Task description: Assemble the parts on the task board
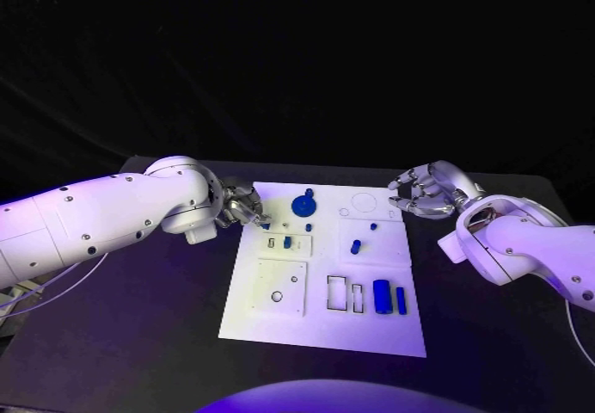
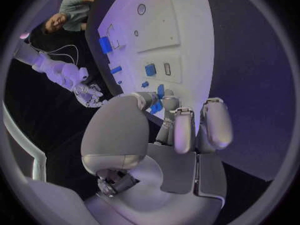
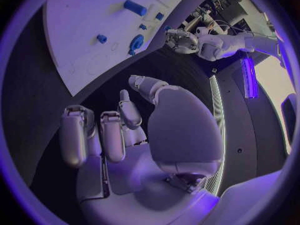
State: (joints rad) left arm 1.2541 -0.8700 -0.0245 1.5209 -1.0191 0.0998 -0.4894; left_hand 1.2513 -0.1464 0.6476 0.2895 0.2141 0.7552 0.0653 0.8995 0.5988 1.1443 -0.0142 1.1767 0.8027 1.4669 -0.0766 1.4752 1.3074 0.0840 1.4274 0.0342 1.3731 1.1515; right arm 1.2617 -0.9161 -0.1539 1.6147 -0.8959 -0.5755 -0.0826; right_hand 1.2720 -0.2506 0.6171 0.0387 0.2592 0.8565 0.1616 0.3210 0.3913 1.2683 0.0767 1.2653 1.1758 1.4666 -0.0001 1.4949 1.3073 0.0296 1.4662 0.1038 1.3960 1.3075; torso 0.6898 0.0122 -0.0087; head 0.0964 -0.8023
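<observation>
Parts are being displayed across the white task board [image 1: 372, 331], which is lying in the middle of the black worktop [image 1: 124, 344]: a round blue disc [image 1: 303, 206] near the far edge, a small blue peg [image 1: 356, 247] toward the centre, and two upright blue blocks [image 1: 382, 297] near the front right. The left robot hand [image 1: 242, 206] is being held at the board's far left corner, fingers curled close to a small part; whether anything is being gripped cannot be told. The right robot hand [image 1: 426, 191] is being held just beyond the board's far right corner, fingers loosely curled, nothing being held.
</observation>
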